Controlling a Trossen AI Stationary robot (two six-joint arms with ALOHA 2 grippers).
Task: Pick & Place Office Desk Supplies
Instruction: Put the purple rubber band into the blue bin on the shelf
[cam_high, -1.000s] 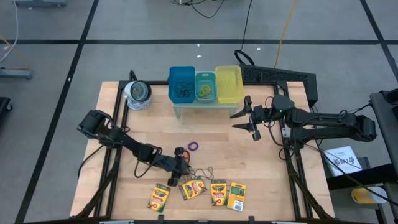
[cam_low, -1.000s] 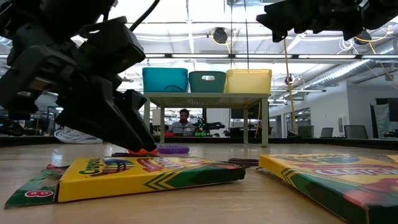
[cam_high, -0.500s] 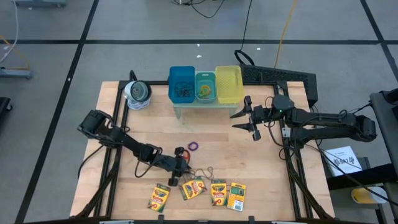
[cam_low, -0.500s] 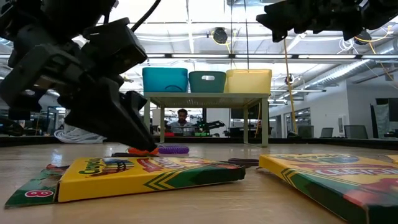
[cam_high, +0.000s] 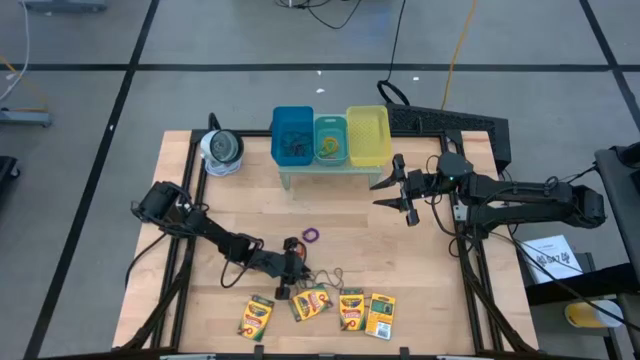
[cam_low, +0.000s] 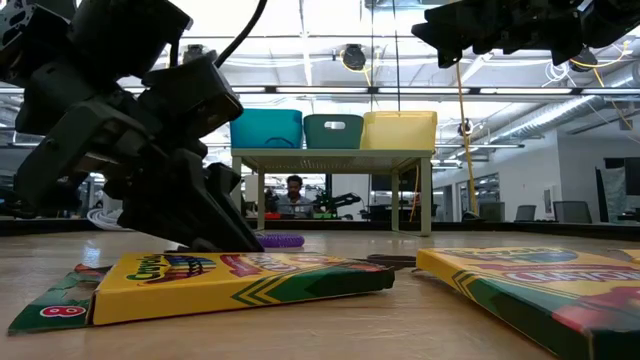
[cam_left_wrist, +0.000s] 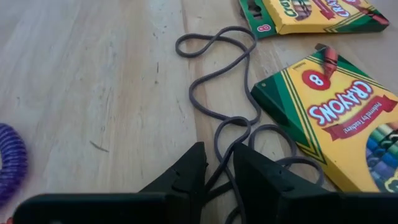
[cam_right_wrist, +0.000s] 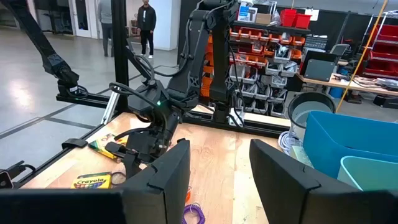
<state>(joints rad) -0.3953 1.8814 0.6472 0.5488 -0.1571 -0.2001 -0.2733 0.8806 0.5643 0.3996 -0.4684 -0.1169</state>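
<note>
Several yellow-and-green crayon boxes (cam_high: 351, 309) lie flat in a row near the near edge; two show in the left wrist view (cam_left_wrist: 339, 112). Thin brownish wiry loops (cam_left_wrist: 217, 81) lie on the wood just beyond them. A purple band (cam_high: 311, 235) and a red band (cam_high: 291, 243) lie farther in. My left gripper (cam_left_wrist: 219, 149) is low over the loops (cam_high: 330, 277), narrowly open, with a strand running between its fingers; I see no finger touching it. My right gripper (cam_high: 387, 195) hangs open in the air right of the bins.
Blue (cam_high: 292, 135), teal (cam_high: 330, 140) and yellow (cam_high: 367, 135) bins stand on a small stand at the far edge, with small items in the blue and teal ones. A silvery-white roll (cam_high: 220, 150) sits at the far left corner. Bare wood lies between the bins and the bands. People stand in the room beyond.
My left gripper has come down a little closer to the table. In the low view it now hides the orange-red band that showed at its tip before. The right arm has kept still.
</note>
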